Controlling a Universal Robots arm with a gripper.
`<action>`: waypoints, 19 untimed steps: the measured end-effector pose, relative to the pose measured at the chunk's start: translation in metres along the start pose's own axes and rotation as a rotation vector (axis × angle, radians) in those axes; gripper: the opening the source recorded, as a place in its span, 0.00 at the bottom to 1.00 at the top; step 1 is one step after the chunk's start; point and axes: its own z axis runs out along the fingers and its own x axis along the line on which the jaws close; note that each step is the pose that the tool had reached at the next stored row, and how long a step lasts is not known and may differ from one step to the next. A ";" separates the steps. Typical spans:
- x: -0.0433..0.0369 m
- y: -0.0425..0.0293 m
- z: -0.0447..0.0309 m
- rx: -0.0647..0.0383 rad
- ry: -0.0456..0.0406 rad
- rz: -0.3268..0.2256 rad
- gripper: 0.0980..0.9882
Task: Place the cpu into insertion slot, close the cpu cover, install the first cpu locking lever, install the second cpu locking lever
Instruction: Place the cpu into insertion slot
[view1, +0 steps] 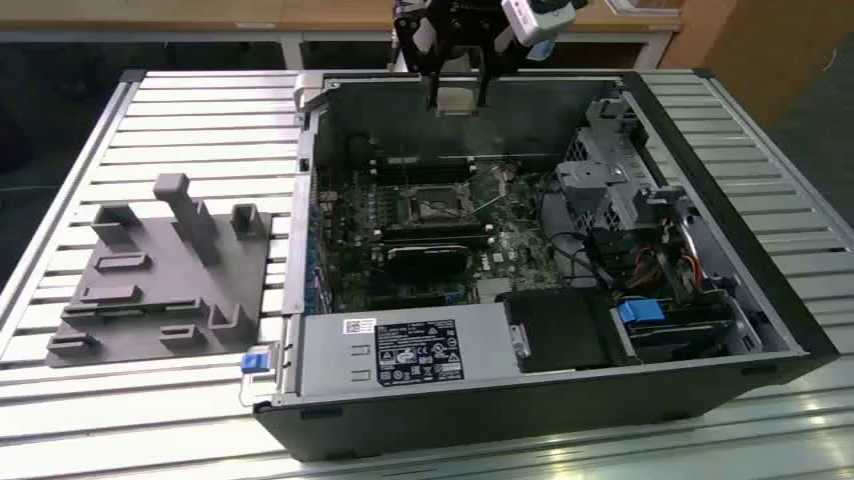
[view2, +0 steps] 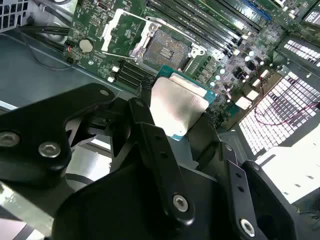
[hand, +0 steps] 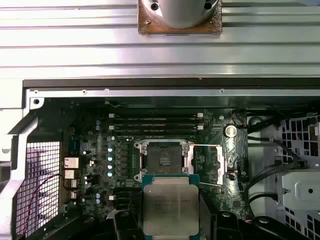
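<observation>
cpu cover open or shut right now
Open: the cpu cover is folded back off the insertion slot, whose dark centre lies bare, while the claw holds the cpu.

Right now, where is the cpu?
In both wrist views the cpu is held in the gripper, apart from the open insertion slot on the green board.

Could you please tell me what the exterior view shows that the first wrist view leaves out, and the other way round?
The exterior view adds the grey fixture block at the exterior view's left, the labelled power supply, and the pincer's height above the open case. The first wrist view adds a close look at the cpu cover swung open beside the insertion slot, and a round coin cell. Both share the cpu gripped in the pincer, the insertion slot uncovered with no chip in it, and the green board around it.
</observation>
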 end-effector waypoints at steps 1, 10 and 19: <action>0.0000 0.0000 0.0000 0.000 0.0000 0.000 0.49; 0.0000 0.0000 0.0002 0.000 -0.0010 0.012 0.49; 0.0000 0.0000 0.0007 -0.001 -0.0046 0.051 0.49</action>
